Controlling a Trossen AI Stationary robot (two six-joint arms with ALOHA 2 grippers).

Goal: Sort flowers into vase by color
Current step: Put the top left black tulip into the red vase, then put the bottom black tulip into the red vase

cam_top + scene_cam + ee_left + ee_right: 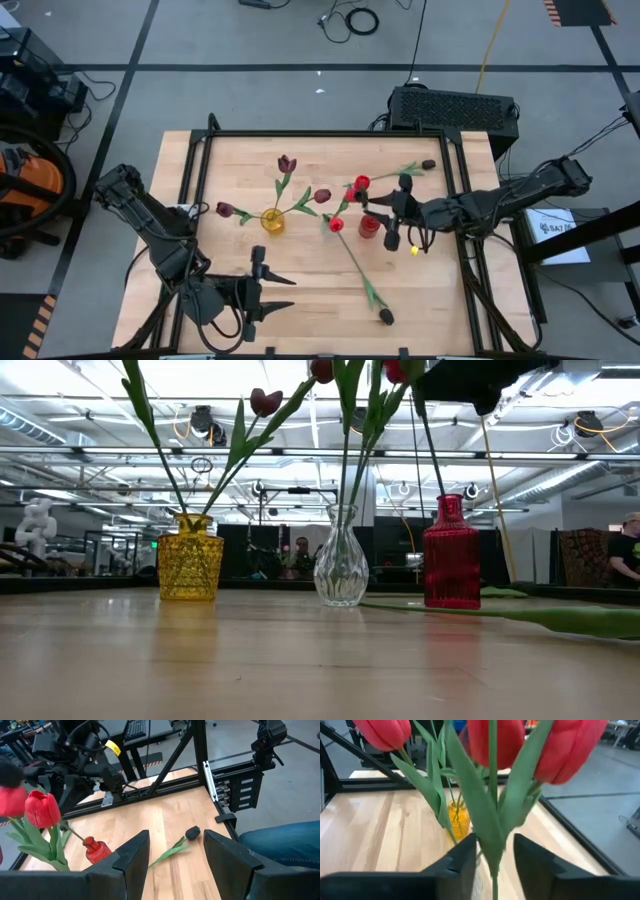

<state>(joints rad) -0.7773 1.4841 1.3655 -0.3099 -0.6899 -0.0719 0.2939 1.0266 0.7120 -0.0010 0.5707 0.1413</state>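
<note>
Low view, nearest first: bare wooden table (300, 660) is seen in front, then three vases in a row. A yellow vase (190, 555) holds dark maroon tulips (287, 164), a clear vase (341, 560) holds red tulips (361, 184), and a red vase (451, 553) stands just beside it with a stem in it.

From overhead, the left gripper (262, 284) is parked at the near table edge, well apart from the vases; its fingers are partly open and nothing is held between them.

Farther back, the right gripper (492, 855) is placed above the clear and red vases. In its wrist view a green stem and leaves are seen between the two fingers, with gaps on both sides, so the fingers are judged parted around the stem, not clamped on it. Whether this tulip is fully seated in a vase cannot be told.

Two tulips are left lying on the table: one with a near-black head (386, 318) toward the near right, its long stem running up toward the vases, and another dark-headed one (428, 164) at the far right.

The sorting is judged well advanced, with at least those two loose flowers still to be placed.
</note>
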